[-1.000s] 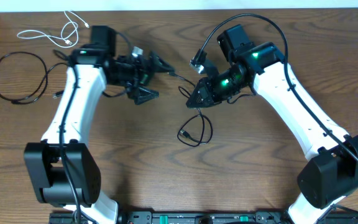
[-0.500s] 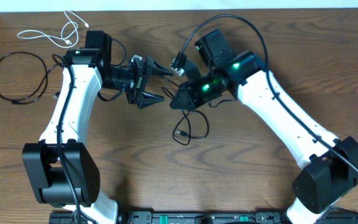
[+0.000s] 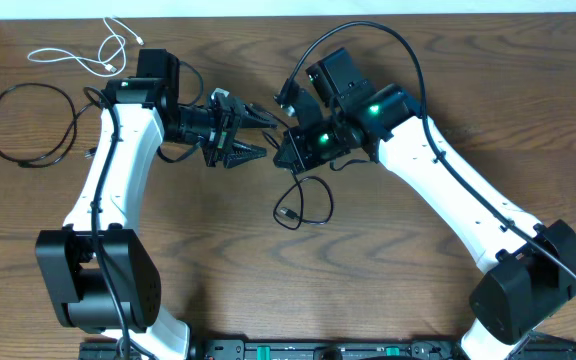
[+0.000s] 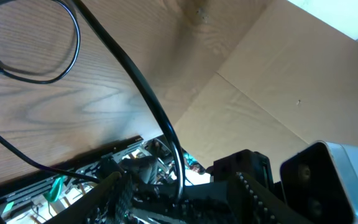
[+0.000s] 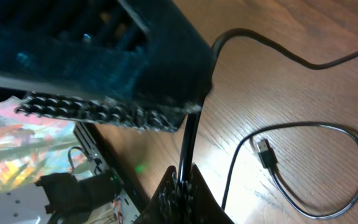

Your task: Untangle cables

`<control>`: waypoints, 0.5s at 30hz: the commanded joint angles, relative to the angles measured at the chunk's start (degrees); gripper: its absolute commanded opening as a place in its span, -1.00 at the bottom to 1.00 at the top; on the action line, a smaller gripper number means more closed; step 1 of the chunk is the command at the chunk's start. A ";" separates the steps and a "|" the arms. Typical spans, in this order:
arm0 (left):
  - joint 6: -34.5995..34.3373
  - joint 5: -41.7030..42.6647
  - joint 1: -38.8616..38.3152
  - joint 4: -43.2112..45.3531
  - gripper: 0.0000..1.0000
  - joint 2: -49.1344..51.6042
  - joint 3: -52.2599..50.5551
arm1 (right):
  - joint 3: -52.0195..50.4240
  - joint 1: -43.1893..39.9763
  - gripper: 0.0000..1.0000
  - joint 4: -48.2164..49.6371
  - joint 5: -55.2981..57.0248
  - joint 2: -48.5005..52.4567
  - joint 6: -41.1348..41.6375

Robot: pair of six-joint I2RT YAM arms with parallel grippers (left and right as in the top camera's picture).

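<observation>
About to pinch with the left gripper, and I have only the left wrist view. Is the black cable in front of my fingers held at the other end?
Observer: Yes. The right gripper is shut on that black cable, tip to tip with your left gripper.
Operator: Is its slack tangled with anything?
Observer: No. It curls alone on the table, ending in its plug.
Operator: And the other two?
Observer: The white cable and the second black cable lie far left, clear of this one.
</observation>
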 commanded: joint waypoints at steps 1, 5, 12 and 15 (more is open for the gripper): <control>0.15 0.07 0.09 -0.28 0.10 0.20 -0.11 | 0.96 0.44 -0.98 0.94 -3.82 -0.90 0.74; -1.20 -4.24 0.09 -0.31 0.08 0.20 -0.11 | 0.96 0.46 -0.98 2.29 -6.93 -0.90 0.76; -4.81 -4.11 0.09 -0.28 -0.21 0.20 -0.11 | 0.96 0.61 -0.98 1.88 -6.88 -0.90 0.72; -4.79 -2.78 0.09 -0.31 -0.22 0.20 -0.11 | 0.96 0.70 -0.98 1.66 -4.96 -0.90 0.72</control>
